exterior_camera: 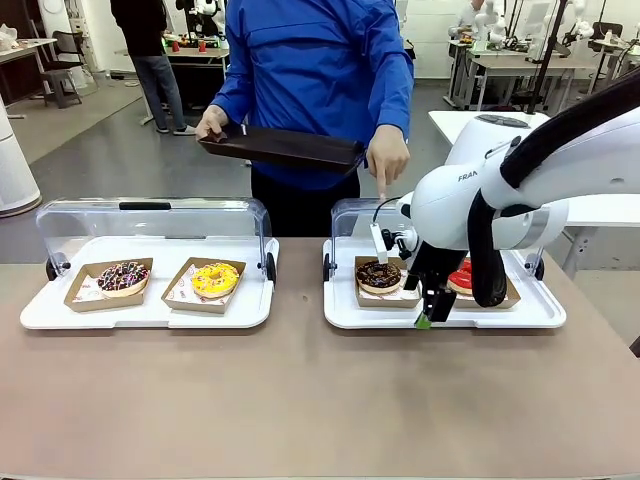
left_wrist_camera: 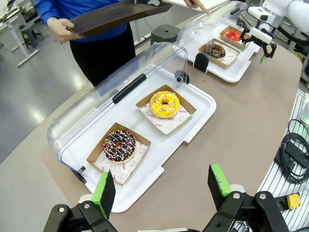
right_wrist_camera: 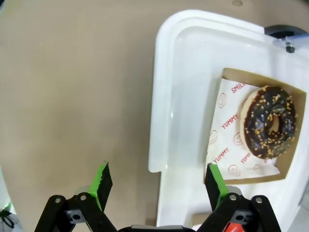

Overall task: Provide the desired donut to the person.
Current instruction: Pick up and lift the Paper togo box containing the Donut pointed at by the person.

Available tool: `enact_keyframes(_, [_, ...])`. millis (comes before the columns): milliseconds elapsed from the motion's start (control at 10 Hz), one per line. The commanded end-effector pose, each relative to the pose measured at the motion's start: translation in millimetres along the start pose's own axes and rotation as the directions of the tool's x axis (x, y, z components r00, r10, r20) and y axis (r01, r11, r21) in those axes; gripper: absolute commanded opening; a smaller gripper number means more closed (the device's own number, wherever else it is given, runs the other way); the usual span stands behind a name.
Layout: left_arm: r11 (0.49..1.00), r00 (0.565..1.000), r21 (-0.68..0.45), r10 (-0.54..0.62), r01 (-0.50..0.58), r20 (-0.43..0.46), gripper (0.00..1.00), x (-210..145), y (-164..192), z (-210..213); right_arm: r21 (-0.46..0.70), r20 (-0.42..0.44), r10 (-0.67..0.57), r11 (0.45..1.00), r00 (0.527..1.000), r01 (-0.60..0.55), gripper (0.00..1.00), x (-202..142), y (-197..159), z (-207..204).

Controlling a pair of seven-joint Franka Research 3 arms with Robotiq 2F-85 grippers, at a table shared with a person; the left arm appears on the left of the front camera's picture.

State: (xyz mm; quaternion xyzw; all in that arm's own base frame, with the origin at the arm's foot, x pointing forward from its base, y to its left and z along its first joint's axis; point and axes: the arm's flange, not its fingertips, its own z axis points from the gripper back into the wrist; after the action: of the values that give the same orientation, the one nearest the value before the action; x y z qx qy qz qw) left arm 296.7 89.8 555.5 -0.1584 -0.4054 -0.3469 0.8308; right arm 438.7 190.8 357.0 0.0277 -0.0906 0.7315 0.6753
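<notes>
- The right arm's black, green-padded two-finger gripper is held with its jaws apart and nothing between them, above the near rim of the right-hand white plastic tray.
- The left arm's matching gripper is likewise spread and empty. It is held high and well back from the left-hand white plastic tray.
- The round chocolate-glazed donut with pale nut crumbs sits in a brown cardboard tray on the right-hand tray. It lies ahead of the right gripper and off to one side, outside the span of the jaws.
- A sideways shift is judged necessary before any descent. Being a ring, the donut offers no long axis.
- The right arm is judged far nearer than the left.
- On the white paper liner, "YUMMY" and "SMIL" can be read in red. "FRA" is legible on the right arm's white casing.
- Beyond, a pointing hand of the person in the bright blue shirt is aimed down at that case, and a dark flat serving tray is held ready.
</notes>
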Motion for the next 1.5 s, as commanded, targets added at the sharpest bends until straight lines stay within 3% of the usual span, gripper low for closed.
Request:
enact_keyframes(0, [1.000,1.000,0.005,0.009,-0.009,0.014,1.00,0,1,-2,-0.036,-0.007,0.029,0.999,1.000,-0.029,1.00,2,-17,-7])
enact_keyframes(600, [1.000,1.000,0.005,0.009,-0.009,0.014,1.00,0,1,-2,-0.049,-0.052,-0.012,0.999,0.999,0.009,1.00,6,-40,-20])
enact_keyframes(700, [1.000,1.000,0.005,0.009,-0.009,0.014,1.00,0,1,-2,-0.046,-0.053,-0.012,0.999,0.999,0.009,0.81,4,-41,-22])
enact_keyframes(800, [1.000,1.000,0.005,0.009,-0.009,0.014,1.00,0,1,-2,-0.062,-0.046,-0.009,0.998,0.999,0.006,0.45,2,-42,-24])
enact_keyframes(1000, [1.000,1.000,0.005,0.009,-0.009,0.014,1.00,0,1,-2,-0.038,-0.064,-0.011,0.999,0.998,0.008,0.00,2,-44,-32])
enact_keyframes(1100, [1.000,1.000,0.005,0.009,-0.009,0.014,1.00,0,1,-2,-0.041,-0.067,-0.011,0.999,0.998,0.008,0.00,1,-45,-35])
enact_keyframes(1200, [1.000,1.000,0.005,0.009,-0.009,0.014,1.00,0,1,-2,-0.041,-0.065,-0.019,0.999,0.998,0.016,0.16,0,-46,-38])
enact_keyframes(1400, [1.000,1.000,0.005,0.009,-0.009,0.014,1.00,0,1,-2,-0.036,-0.061,-0.022,0.999,0.998,0.020,0.00,-3,-45,-36])
